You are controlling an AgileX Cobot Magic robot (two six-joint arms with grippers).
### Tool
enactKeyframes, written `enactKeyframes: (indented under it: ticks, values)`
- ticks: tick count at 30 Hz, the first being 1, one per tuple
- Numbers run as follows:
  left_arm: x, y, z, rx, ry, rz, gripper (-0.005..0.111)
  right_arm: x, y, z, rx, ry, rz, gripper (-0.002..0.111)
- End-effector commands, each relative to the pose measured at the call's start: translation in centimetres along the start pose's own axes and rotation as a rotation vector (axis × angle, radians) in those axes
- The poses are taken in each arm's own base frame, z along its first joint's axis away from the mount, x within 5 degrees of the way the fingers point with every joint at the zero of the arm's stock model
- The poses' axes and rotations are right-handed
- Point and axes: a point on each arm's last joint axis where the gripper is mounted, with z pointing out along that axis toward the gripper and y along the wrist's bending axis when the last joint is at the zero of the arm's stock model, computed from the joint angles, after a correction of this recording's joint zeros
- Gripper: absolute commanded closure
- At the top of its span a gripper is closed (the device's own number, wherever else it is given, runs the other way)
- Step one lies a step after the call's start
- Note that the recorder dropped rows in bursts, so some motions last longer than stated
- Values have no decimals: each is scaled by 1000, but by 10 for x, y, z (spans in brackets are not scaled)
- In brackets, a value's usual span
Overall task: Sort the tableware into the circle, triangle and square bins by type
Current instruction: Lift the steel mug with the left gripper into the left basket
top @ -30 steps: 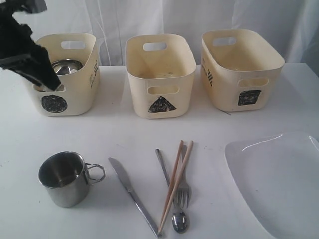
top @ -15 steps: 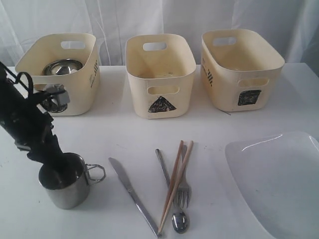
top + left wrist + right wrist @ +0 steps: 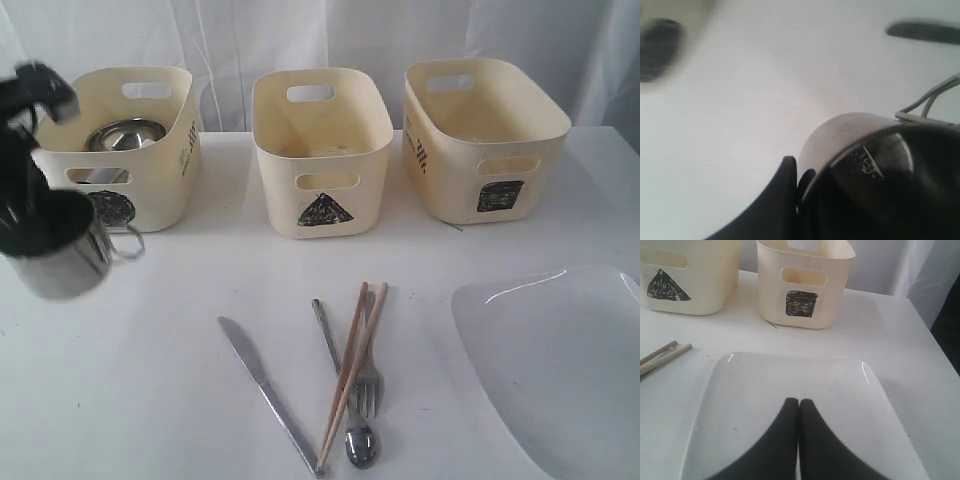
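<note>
My left gripper [image 3: 30, 235] is shut on the rim of a steel handled mug [image 3: 62, 262] and holds it in the air at the far left, in front of the circle bin [image 3: 150, 170]. One finger is inside the mug [image 3: 840, 140], the other outside the wall. A steel bowl [image 3: 125, 134] lies in the circle bin. On the table lie a knife [image 3: 265, 392], a fork [image 3: 367, 385], a spoon [image 3: 360, 443] and wooden chopsticks [image 3: 352, 370]. My right gripper [image 3: 799, 402] is shut and empty above the large white plate [image 3: 790, 385], which also shows at the right [image 3: 550, 360].
The triangle bin [image 3: 320, 150] stands in the middle at the back. To its right stands the square bin [image 3: 480, 135]. A white curtain hangs behind the table.
My left gripper came down from the circle bin onto the mug, closed on its rim and lifted it up and to the left. The right arm has not moved.
</note>
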Motion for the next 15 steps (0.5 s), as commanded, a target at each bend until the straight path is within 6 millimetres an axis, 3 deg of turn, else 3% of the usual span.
enactKeyframes:
  ticks: [1,3,7,11,15]
  values:
    - [-27,12,-101,-436,-377,-22,107,0,0,0,6,-8,-3,108]
    - [-40,20,-127,-606,-620,-69,107,0,0,0,6,-8,-3,108]
    - [-53,36,-133,-747,-842,-143,107,0,0,0,6,-8,-3,108]
    - [-67,62,-107,-885,-1000,-174,107,0,0,0,6,-8,-3,108]
    - [-76,91,-47,-930,-1071,-232,107,0,0,0,6,-8,-3,108]
